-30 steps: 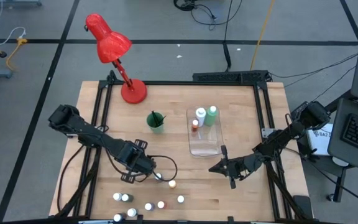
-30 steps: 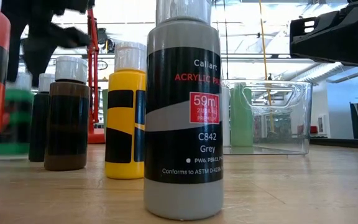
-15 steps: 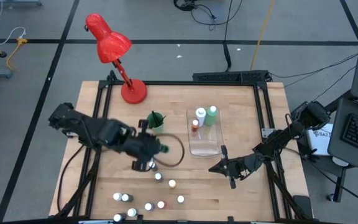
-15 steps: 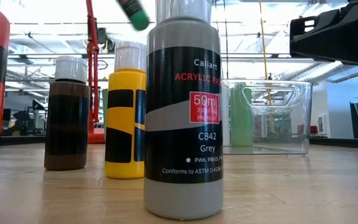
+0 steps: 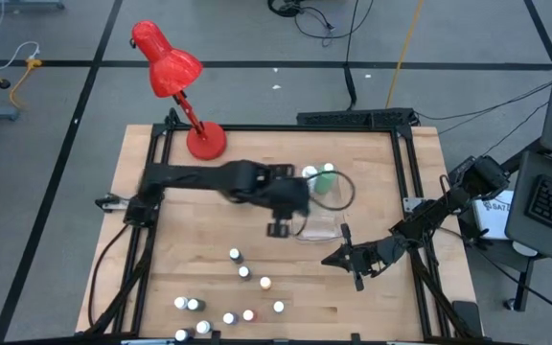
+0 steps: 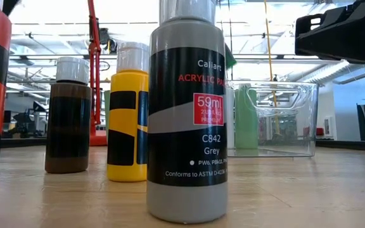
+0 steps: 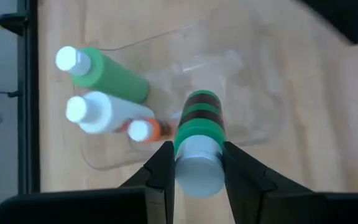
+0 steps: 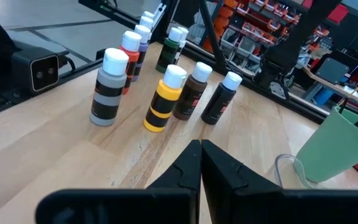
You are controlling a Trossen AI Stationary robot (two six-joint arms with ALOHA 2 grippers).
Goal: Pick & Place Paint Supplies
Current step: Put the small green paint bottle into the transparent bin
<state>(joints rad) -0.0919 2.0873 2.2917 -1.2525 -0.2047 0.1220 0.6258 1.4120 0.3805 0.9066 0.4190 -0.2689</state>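
Over the clear plastic bin point(image 5: 316, 222) near the middle of the wooden table point(image 5: 161, 278), the left gripper point(image 7: 196, 163) is clamped on a green bottle with dark bands point(image 7: 199, 127), its two fingers pressed against the sides of the white cap. The left wrist view shows this bottle held above the bin's bare floor, apart from the three bottles already inside: a plain green bottle point(image 7: 107, 73), a white bottle point(image 7: 104, 112) beside it, and a small orange bottle point(image 7: 143, 130) touching the white one. All three sit together at the bin's end nearest the red desk lamp point(image 5: 173, 77). In the high view the left arm reaches across the table from its base on the lamp side, its wrist covering the near edge of the bin. The right gripper point(image 5: 345, 255) waits just beside the bin, on the side away from the lamp, fingers pressed together with nothing between them. A green cup point(image 8: 334, 146) shows in the right wrist view. Remaining bottles stand well apart from the bin at the table's front edge: the right wrist view shows a grey bottle point(image 8: 108, 88), a yellow bottle point(image 8: 163, 99), a brown bottle point(image 8: 191, 91) and a black bottle point(image 8: 221, 98), with more behind them. The low view confirms the grey, yellow and brown bottles upright.
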